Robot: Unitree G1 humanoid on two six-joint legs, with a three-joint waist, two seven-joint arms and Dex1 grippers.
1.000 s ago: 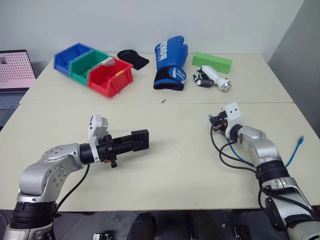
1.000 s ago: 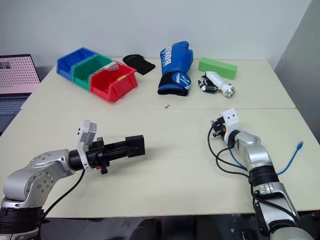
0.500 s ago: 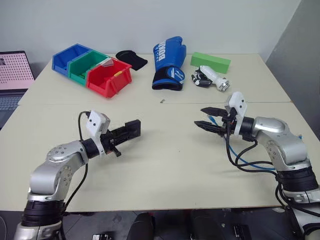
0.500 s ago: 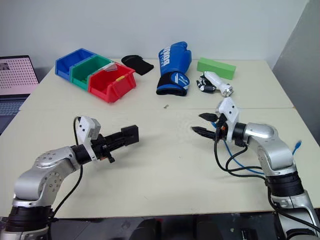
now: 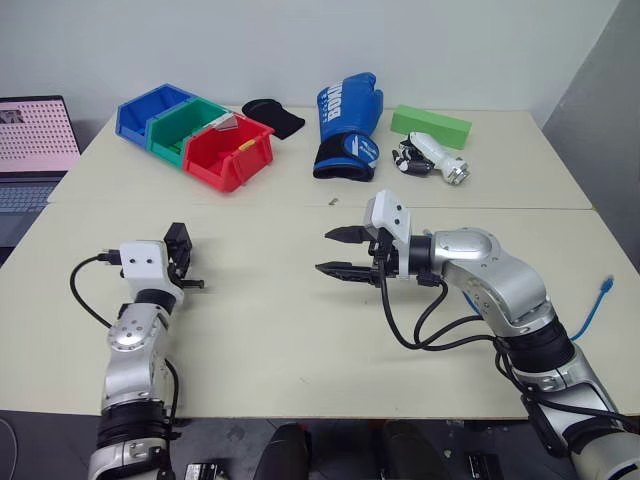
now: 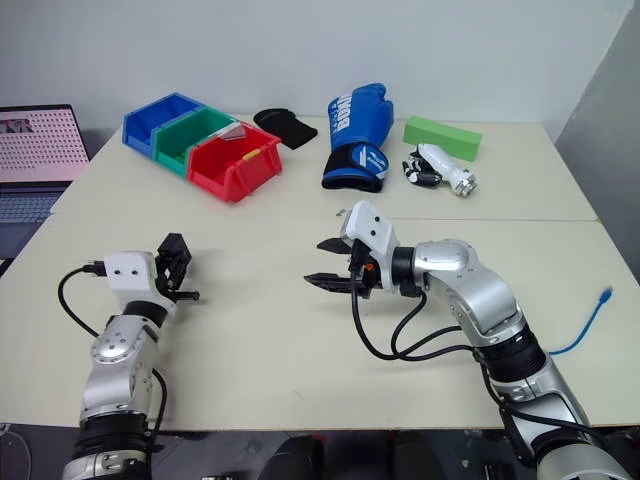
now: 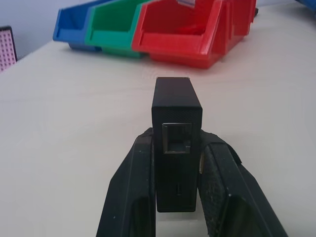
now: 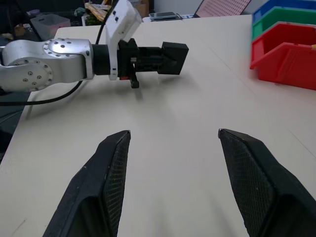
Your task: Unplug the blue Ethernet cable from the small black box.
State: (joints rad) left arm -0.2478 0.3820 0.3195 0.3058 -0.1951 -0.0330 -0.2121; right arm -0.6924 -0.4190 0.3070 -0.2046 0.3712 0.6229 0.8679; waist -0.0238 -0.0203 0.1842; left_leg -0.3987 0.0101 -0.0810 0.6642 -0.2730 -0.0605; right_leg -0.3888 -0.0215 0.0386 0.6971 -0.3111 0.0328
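The table [image 5: 300, 340] serves as the reference surface. The right arm reaches across its middle, forearm roughly level and bent inward, so that the right gripper [image 5: 338, 252] points toward the robot's left side. Its two black fingers [image 8: 111, 168] stand wide apart with nothing between them.

The left arm is set at the near left part of the table, forearm directed away from the robot. The left gripper [image 7: 177, 163] points level toward the far edge and is clamped on the small black box [image 7: 176, 111], which stands on edge between the two pads. An empty square port is visible on the box face that looks back at the wrist camera.

The blue Ethernet cable [image 5: 592, 305] lies at the right edge of the table, well apart from the box, with its plug end free.

At the far side of the table lie a blue boxing glove [image 5: 347, 112] with white lettering that cannot be read, a row of blue, green and red bins [image 5: 195, 135], and a green block [image 5: 430, 125].
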